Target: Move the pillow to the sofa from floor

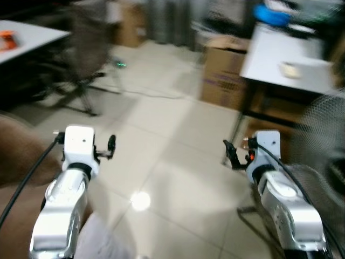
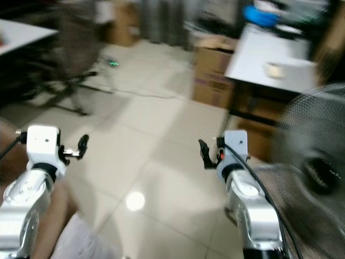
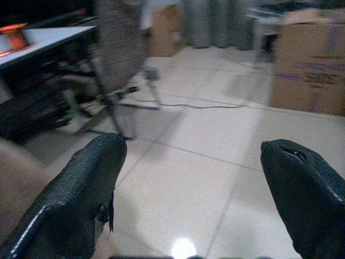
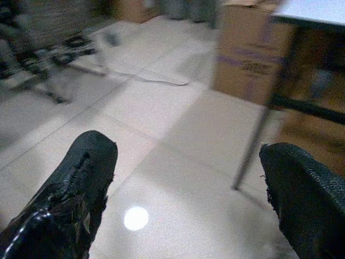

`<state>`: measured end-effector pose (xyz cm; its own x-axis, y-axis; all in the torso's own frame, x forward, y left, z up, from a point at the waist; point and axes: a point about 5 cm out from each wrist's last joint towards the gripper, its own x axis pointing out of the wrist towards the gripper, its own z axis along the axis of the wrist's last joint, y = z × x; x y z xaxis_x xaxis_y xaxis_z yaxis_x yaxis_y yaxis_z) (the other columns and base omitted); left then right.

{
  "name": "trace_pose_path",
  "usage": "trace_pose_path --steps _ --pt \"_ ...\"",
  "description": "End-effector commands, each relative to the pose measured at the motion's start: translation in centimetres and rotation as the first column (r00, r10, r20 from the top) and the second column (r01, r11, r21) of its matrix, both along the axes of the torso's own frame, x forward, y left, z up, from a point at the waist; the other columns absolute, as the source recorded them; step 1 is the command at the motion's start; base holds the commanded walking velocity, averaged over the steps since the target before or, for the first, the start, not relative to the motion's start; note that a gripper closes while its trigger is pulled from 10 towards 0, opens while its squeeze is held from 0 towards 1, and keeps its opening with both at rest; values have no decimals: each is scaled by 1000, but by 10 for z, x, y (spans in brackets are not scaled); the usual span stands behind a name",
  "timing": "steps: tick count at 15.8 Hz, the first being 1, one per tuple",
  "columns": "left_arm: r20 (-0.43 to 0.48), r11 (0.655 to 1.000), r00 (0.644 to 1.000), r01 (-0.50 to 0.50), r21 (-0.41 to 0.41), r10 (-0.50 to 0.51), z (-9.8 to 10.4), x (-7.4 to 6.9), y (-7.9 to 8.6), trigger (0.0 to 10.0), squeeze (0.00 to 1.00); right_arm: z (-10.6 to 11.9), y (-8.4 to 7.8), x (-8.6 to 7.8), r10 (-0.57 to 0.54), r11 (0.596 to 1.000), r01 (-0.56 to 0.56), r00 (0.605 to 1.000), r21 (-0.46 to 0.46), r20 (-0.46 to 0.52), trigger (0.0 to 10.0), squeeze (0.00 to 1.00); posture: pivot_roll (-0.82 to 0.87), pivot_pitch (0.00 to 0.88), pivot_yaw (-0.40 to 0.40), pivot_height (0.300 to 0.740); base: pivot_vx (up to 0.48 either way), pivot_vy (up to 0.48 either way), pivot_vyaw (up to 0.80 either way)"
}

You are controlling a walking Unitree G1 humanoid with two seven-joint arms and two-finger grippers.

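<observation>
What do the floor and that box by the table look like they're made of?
Floor: glossy ceramic-looking tile, with grout lines and a bright lamp reflection. Box: brown corrugated-looking cardboard, matte, with printed purple lettering, though blur hides detail. Both grippers, left and right, are open over the tile.

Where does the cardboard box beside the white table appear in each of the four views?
Left eye view: upper middle right, cardboard box left of the white table.
Right eye view: upper middle.
Left wrist view: top right.
Right wrist view: top middle right.
Shared landmark: the cable across the floor tiles.
</observation>
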<state>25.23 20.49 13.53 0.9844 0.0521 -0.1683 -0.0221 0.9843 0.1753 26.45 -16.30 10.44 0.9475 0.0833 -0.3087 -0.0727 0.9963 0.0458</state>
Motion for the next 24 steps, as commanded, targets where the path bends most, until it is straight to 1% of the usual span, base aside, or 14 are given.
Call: trace_pose_path --steps 1,2,4,6,7,11,14,19,24 --pt "-3 1000 1000 -3 4 4 0 -1 1 10000 0 4 2 1 7 1000 -7 1000 -1 10 10000 1000 -82 0 -2 740 0 -431 781" --pt "-7 1000 1000 -12 8 12 -1 -2 3 10000 0 5 2 2 -2 1000 2 1000 1 11 10000 1000 -70 0 -12 740 0 0 794" --pt "-20 999 999 -35 3 36 -2 -7 8 10000 0 4 7 3 31 999 -31 999 18 7 10000 1000 -57 0 -21 740 0 0 784" --pt "-22 999 999 -31 7 31 -3 -11 8 10000 0 4 10 2 40 999 -40 999 26 7 10000 1000 -46 0 -24 740 0 0 784" --pt "-21 1000 1000 -18 23 18 -2 -13 8 10000 0 4 13 2 42 999 -42 999 34 7 10000 1000 -40 0 -19 740 0 0 781" --pt "-17 998 1000 2 56 -1 0 -12 10 10000 0 5 20 3 53 997 -54 999 48 12 10000 1000 -40 0 -5 740 0 0 702" --pt "-11 998 1000 10 65 -9 2 -13 11 10000 0 5 17 4 41 998 -41 999 39 14 10000 1000 -39 0 -4 740 0 0 692" --pt "-9 997 1000 16 72 -16 3 -15 10 10000 0 7 22 6 63 997 -64 998 32 21 10000 1000 -23 0 -22 740 0 -480 800" --pt "-9 997 1000 -5 80 5 3 -18 13 10000 0 7 25 8 74 997 -75 997 31 19 10000 1000 -16 0 -36 740 0 -480 800"
